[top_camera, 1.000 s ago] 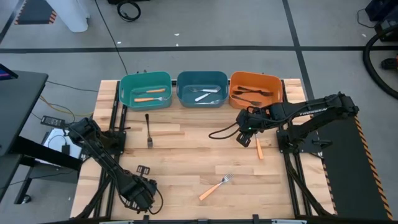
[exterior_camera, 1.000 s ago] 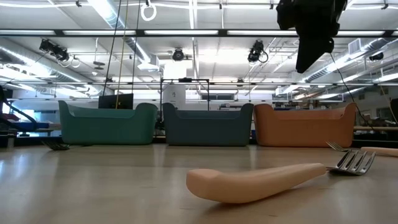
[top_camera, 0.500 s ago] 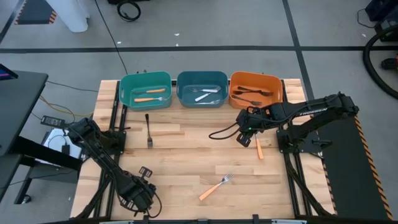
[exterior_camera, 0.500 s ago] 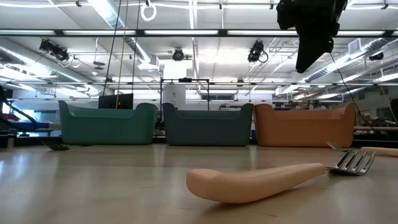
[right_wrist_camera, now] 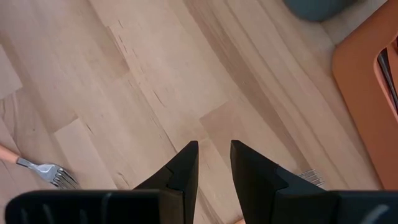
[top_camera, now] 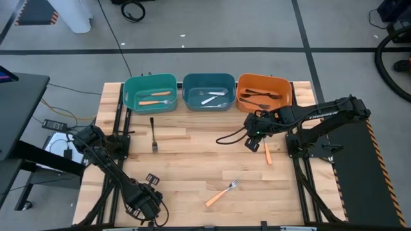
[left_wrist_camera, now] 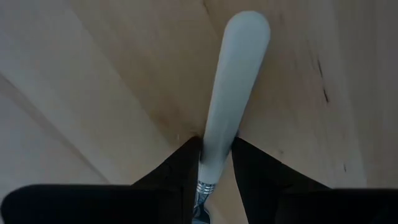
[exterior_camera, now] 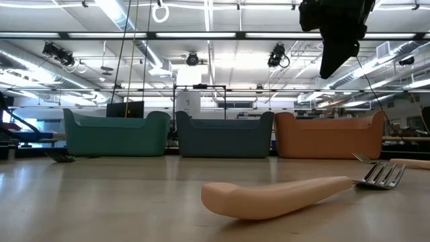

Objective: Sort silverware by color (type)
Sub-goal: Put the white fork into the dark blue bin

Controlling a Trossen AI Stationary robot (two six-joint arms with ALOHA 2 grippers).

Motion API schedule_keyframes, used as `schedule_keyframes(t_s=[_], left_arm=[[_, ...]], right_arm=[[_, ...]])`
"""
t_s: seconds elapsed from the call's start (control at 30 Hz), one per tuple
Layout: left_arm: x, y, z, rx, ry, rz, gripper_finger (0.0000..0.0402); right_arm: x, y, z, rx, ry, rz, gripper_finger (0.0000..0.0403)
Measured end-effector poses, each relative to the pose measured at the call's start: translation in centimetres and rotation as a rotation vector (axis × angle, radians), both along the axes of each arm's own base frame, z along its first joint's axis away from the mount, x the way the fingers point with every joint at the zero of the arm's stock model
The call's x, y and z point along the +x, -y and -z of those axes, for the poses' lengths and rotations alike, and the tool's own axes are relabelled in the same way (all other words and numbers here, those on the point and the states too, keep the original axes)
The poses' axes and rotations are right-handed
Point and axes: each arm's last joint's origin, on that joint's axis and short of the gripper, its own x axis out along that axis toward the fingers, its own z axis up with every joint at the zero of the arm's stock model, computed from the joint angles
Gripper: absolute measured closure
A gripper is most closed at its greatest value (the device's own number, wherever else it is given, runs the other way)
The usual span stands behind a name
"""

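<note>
Left gripper (left_wrist_camera: pixel 214 163): low at the table's near-left corner, fingers (left_wrist_camera: pixel 180 168) part open around a pale-handled fork (left_wrist_camera: pixel 233 93); the handle sticks out ahead over bare wood.
Right gripper (right_wrist_camera: pixel 214 163): raised above the table in front of the orange bin (top_camera: pixel 263 94), fingers (right_wrist_camera: pixel 249 165) a little apart, gripping nothing.
Beside the right gripper: an orange fork (top_camera: pixel 266 153) on the table, just under it toward the near side.
Near edge: another orange fork (top_camera: pixel 222 192) lies slanted, well apart from both grippers; in the low view it fills the foreground.
Black fork (top_camera: pixel 153 133): on the table in front of the teal bin (top_camera: pixel 149 92).
Bins: teal, blue (top_camera: pixel 208 92) and orange in a row at the far edge. Teal holds an orange-handled fork, blue holds silver pieces, orange holds black forks.
Surface: a light butcher-block table (top_camera: pixel 192 167).
Room: grey floor with dark lines; the low view shows a hall with ceiling lights.
</note>
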Motion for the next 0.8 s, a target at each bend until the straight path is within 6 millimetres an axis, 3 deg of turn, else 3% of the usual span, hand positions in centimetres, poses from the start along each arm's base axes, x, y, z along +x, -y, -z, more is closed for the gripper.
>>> schedule_keyframes(t_s=[0.17,0.3,0.57,0.8], left_arm=[[0.1,0.0,0.1,0.011,0.005,-0.047,0.0303],[0.1,0.0,0.2,0.003,0.005,-0.056,0.0348],[0.5,-0.2,0.1,-0.007,0.007,-0.182,0.0349],[1.0,-0.5,-3.2,-0.133,0.127,-0.296,0.0349]], right_arm=[[0.0,0.0,0.0,0.001,0.0,0.0,0.0302],[0.0,0.0,0.0,-0.003,0.001,0.001,0.0302],[0.0,0.1,0.0,-0.022,0.003,0.009,0.0302],[0.0,0.1,0.0,-0.03,-0.001,-0.008,0.0302]])
